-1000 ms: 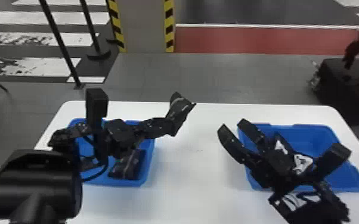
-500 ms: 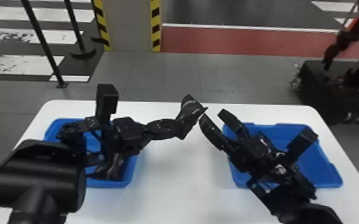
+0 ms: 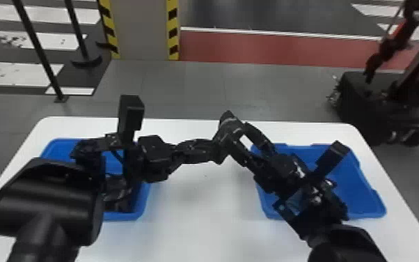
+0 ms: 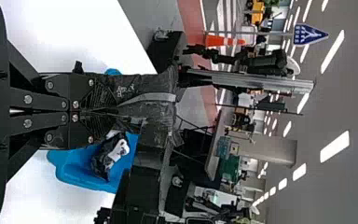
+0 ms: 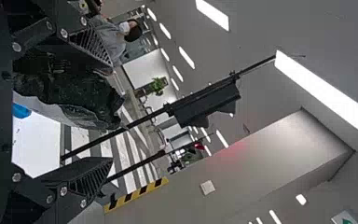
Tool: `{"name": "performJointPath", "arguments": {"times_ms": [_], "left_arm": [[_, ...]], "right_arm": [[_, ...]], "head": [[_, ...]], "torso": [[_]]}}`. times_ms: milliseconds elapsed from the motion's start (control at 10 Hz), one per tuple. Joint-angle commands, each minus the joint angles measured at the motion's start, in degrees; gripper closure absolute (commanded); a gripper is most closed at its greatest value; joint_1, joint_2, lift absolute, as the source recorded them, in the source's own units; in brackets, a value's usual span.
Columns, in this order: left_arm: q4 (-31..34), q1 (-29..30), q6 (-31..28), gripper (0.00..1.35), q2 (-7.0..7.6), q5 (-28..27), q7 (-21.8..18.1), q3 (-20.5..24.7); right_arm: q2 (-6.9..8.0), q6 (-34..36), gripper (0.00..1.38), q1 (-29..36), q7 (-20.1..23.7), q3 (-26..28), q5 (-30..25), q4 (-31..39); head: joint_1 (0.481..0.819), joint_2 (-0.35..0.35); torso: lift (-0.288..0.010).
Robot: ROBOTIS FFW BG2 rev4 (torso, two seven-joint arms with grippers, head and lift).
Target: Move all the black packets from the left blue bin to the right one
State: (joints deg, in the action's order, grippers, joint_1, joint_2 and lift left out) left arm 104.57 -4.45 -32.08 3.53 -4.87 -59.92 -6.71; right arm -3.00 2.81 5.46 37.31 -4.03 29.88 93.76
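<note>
In the head view, the left claw (image 3: 213,150) holds a black packet (image 3: 227,134) above the white surface (image 3: 202,226), between the left blue bin (image 3: 123,216), with dark packets (image 3: 120,203) inside, and the right blue bin (image 3: 362,191); the right claw (image 3: 240,135) is at the held packet. In the left wrist view, the fingers pinch it tightly. In the right wrist view, the fingers are spread, with the packet between them

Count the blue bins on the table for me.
2. The left blue bin stands on the left side of the white table, partly hidden by the left arm; the right blue bin stands on the right side, partly hidden by the right arm.
</note>
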Motion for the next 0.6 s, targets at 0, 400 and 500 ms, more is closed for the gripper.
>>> {"name": "performJointPath", "arguments": {"times_ms": [0,400,500], "left_arm": [[-0.58,-0.33,-0.26,1.21,-0.1,0.13,0.07,-0.58],[-1.0,-0.05,-0.54,1.2,-0.1,0.57,0.16,-0.14],[-1.14,0.37,-0.4,0.93,-0.19,1.09,0.6,0.3]], "right_arm": [[-0.08,0.0,0.87,-0.68,0.21,-0.02,-0.44,-0.46],[0.01,-0.14,1.28,0.02,0.21,-0.02,-0.35,-0.18],[0.09,-0.14,1.28,0.3,0.3,-0.02,0.0,-0.18]], "head": [[0.695,-0.072],[0.695,-0.076],[0.695,-0.076]], "torso": [[-0.11],[-0.11],[-0.11]]}}
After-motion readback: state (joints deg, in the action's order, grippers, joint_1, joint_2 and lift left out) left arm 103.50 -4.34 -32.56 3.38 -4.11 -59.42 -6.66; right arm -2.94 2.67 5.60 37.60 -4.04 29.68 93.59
